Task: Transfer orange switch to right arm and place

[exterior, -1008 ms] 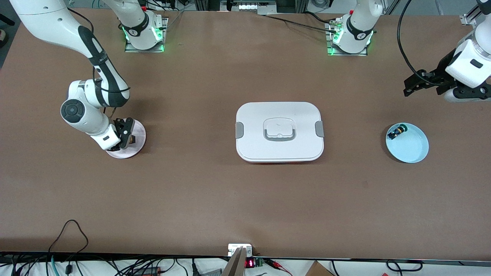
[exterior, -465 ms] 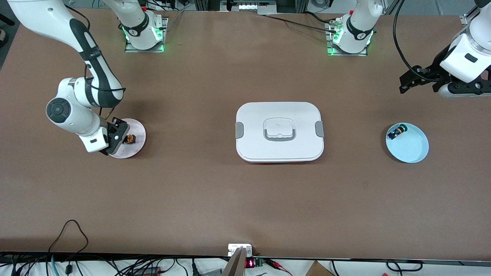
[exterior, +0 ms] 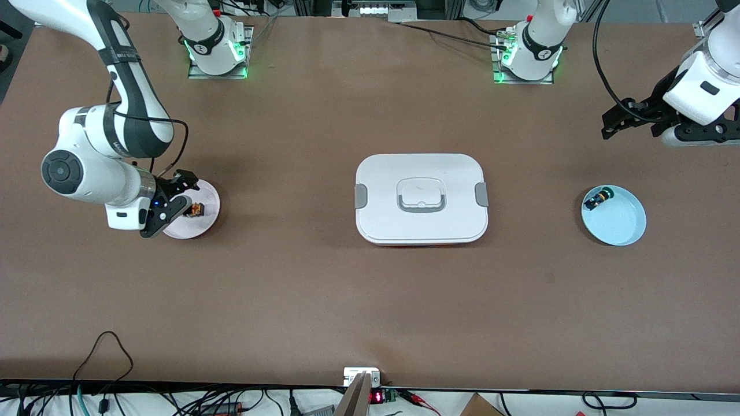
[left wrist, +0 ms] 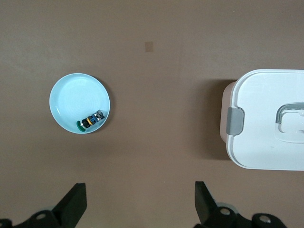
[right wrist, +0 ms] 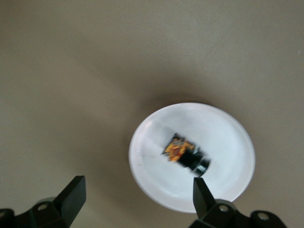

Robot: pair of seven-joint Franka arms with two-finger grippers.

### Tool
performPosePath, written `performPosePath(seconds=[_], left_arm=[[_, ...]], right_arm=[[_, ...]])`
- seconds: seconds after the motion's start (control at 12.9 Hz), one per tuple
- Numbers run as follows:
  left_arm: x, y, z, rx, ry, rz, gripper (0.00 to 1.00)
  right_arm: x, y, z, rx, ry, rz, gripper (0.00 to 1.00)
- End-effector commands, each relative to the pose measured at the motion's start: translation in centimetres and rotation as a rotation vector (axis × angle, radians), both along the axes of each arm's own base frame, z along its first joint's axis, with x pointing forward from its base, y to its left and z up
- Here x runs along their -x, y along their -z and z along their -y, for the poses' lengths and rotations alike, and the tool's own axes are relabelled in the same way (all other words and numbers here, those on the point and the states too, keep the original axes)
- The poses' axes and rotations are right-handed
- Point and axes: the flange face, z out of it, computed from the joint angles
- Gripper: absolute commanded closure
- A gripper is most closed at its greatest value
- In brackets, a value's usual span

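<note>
The orange switch [exterior: 197, 208] lies on its side on the pink plate [exterior: 209, 199] at the middle left of the front view, toward the right arm's end of the table; the right wrist view shows it [right wrist: 186, 155] near the middle of that plate [right wrist: 147, 156], free of any grip. The right gripper [exterior: 173, 200] hangs over the plate's edge with its fingers spread wide and nothing between them. At the upper right of the front view the left gripper [exterior: 621, 118] waits up in the air over bare table, fingers wide apart and empty. A blue dish [exterior: 627, 228] at the middle right holds a green switch [exterior: 596, 199] against its rim. A white box [exterior: 421, 198] with a closed lid sits at the centre.
</note>
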Motion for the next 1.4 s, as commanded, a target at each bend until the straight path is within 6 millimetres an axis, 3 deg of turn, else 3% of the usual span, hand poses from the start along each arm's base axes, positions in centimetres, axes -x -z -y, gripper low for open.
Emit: performPosePath(seconds=[0.0,0.23,0.39,0.47,0.62,0.78,0.93,1.09,1.32], left_arm=[[0.3,-0.4,0.2,-0.018,-0.002,-0.002,0.00],[0.3,-0.4,0.2,-0.017,-0.001,-0.002,0.00],[0.3,-0.4,0.3,-0.018,0.002,-0.002,0.00],[0.3,-0.4,0.2,-0.018,0.001,-0.004,0.00],[0.4,-0.4,0.3,-0.018,0.002,-0.005,0.00],[0.3,-0.4,0.0,-0.018,-0.002,-0.005,0.00],[0.4,-0.4,0.2,-0.018,-0.001,-0.005,0.00],[0.4,-0.4,0.2,-0.018,-0.001,-0.005,0.00],[0.4,-0.4,0.2,-0.018,-0.001,-0.005,0.00]], right_arm=[[0.5,-3.7,-2.8,-0.008,0.274,-0.088,0.00],[1.0,-9.1,-3.9,0.045,0.407,-0.134,0.00],[0.9,-14.2,-4.3,0.072,0.417,-0.158,0.00],[1.0,-17.4,-5.8,0.088,0.419,-0.159,0.00],[1.5,-21.6,-8.2,0.122,0.459,-0.140,0.00],[1.8,-25.2,-8.6,0.149,0.445,-0.050,0.00],[0.2,-26.6,-5.0,0.200,0.479,0.090,0.00],[-2.5,-27.5,-2.0,0.113,0.563,0.264,0.00],[-0.7,-25.3,1.8,0.143,0.619,0.146,0.00]])
